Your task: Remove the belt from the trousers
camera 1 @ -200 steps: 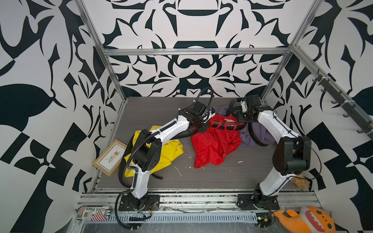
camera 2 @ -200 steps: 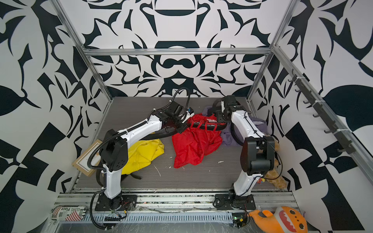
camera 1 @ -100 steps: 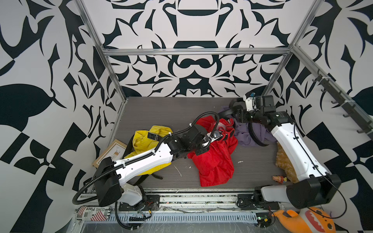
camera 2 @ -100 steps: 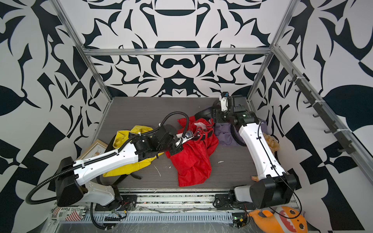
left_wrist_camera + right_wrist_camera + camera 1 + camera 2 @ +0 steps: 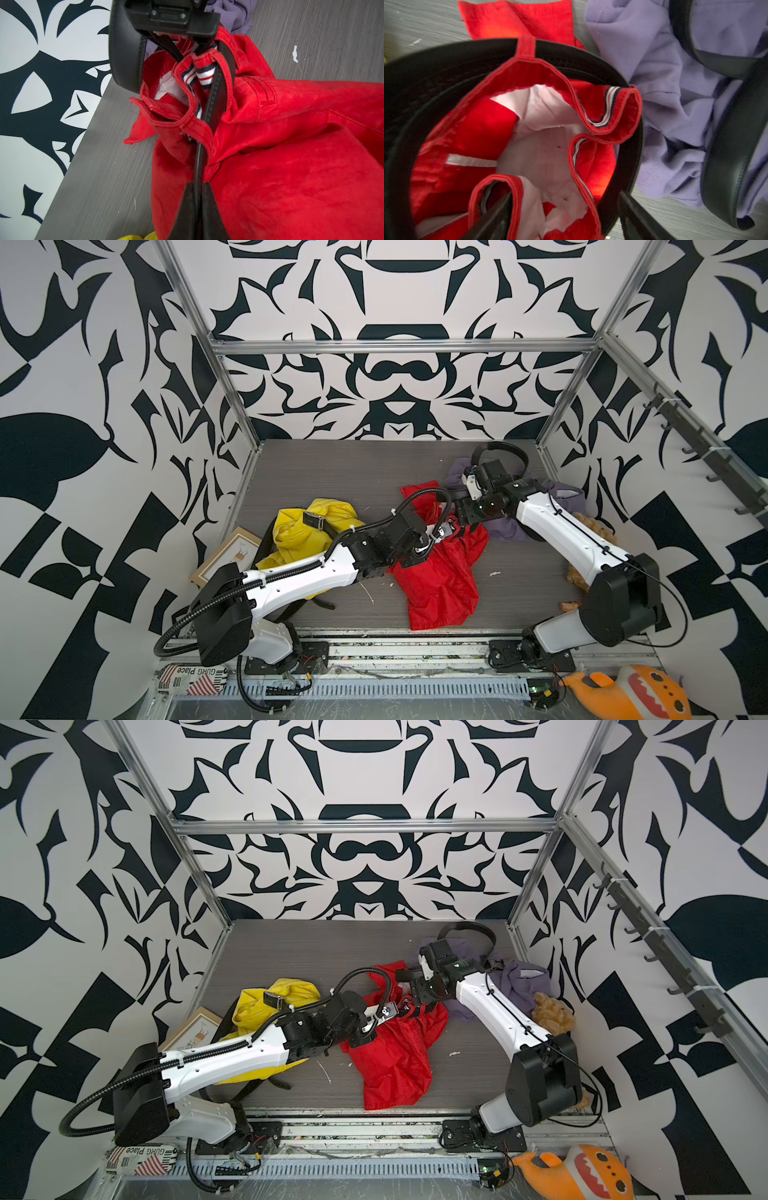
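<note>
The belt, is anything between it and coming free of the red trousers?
Yes. The belt, clamped in the left gripper, runs under at least one red belt loop on the waistband of the trousers, so the loop holds it in.

Black-on-white abstract-pattern walls [image 5: 395, 406], silver aluminium extrusion frame [image 5: 399, 346], grey wood-grain surface [image 5: 332, 472], black hook rail [image 5: 710, 454] on right wall, grey slotted cable duct [image 5: 374, 689] along front edge, even diffuse light.

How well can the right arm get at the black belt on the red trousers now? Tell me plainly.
Probably yes: the right gripper hangs open over the red trousers' waistband, the black belt seemingly between its fingers. The left gripper, shut on the belt farther along, leaves that stretch free.
</note>
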